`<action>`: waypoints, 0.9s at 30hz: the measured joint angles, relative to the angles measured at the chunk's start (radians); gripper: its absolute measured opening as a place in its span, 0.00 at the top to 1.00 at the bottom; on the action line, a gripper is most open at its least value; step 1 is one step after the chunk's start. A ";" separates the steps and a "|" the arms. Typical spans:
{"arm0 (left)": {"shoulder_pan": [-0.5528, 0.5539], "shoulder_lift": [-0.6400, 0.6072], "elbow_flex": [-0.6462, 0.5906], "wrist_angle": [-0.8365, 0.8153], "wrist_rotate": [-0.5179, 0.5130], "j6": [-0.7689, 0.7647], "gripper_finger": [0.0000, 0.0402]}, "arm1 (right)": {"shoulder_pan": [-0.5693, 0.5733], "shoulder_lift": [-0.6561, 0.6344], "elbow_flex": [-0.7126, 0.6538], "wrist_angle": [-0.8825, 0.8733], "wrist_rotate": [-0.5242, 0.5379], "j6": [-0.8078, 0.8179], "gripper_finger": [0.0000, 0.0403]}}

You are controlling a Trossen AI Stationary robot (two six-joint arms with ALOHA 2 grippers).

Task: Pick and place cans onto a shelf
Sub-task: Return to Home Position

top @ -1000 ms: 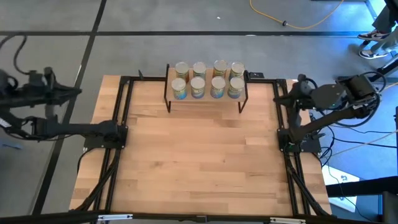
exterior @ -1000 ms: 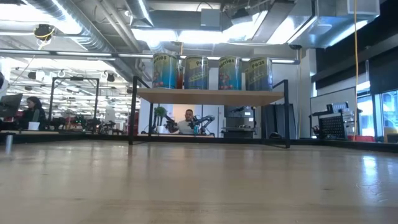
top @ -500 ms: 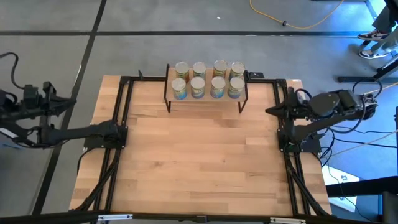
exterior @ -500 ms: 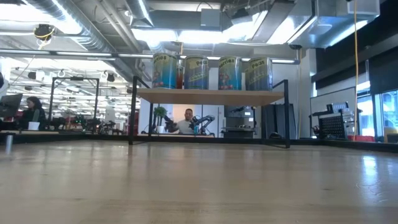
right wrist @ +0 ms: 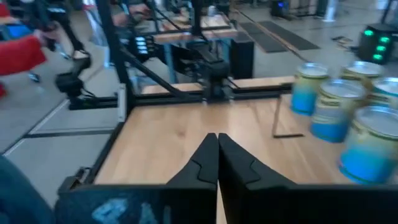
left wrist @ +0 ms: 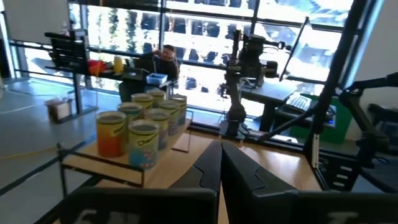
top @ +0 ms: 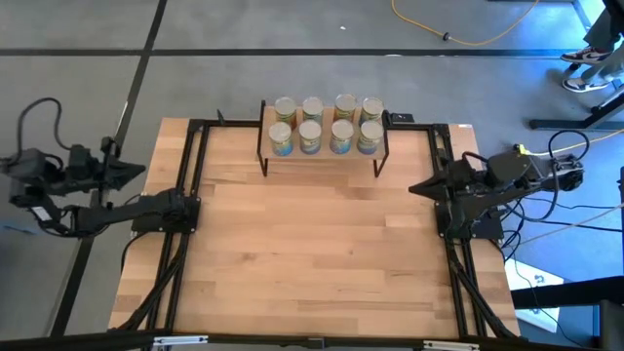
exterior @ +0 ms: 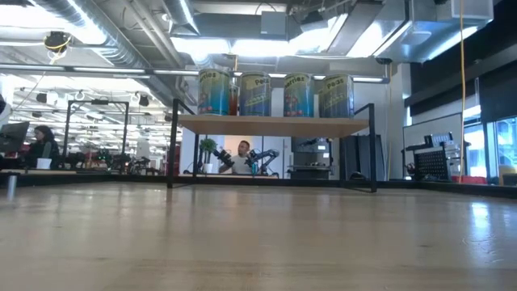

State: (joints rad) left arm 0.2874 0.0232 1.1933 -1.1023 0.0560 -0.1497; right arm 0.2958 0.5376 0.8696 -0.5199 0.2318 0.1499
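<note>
I looked down on a grey floor (top: 292,29) crossed by dark lines (top: 292,52), with a yellow cable (top: 468,43) looped across it. At the low view I saw silver ceiling ducts (exterior: 97,32), bright ceiling lights (exterior: 206,44) and a person (exterior: 42,145) seated far off. Tall windows (left wrist: 186,37) let in daylight.

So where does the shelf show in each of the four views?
High view: shelf at top centre, at the table's far edge.
Low view: shelf in the centre, upper half, its board seen edge-on.
Left wrist view: shelf in view, seen from one end.
Right wrist view: shelf partly in view; only a black leg is clear.
Shared landmark: the cans standing on it.
</note>
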 joint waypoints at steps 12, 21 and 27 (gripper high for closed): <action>0.000 -0.001 -0.321 0.350 0.164 0.038 1.00 | 0.000 -0.079 -0.177 0.137 -0.149 -0.076 1.00; 0.000 -0.001 -0.569 0.672 0.260 0.012 1.00 | 0.000 -0.256 -0.289 0.167 -0.193 -0.028 1.00; 0.000 -0.001 -0.701 0.830 0.280 -0.025 1.00 | 0.000 -0.346 -0.375 0.206 -0.242 -0.028 1.00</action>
State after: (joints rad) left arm 0.2871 0.0223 0.4920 -0.2722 0.3355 -0.1752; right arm 0.2955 0.1920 0.4948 -0.3135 -0.0102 0.1223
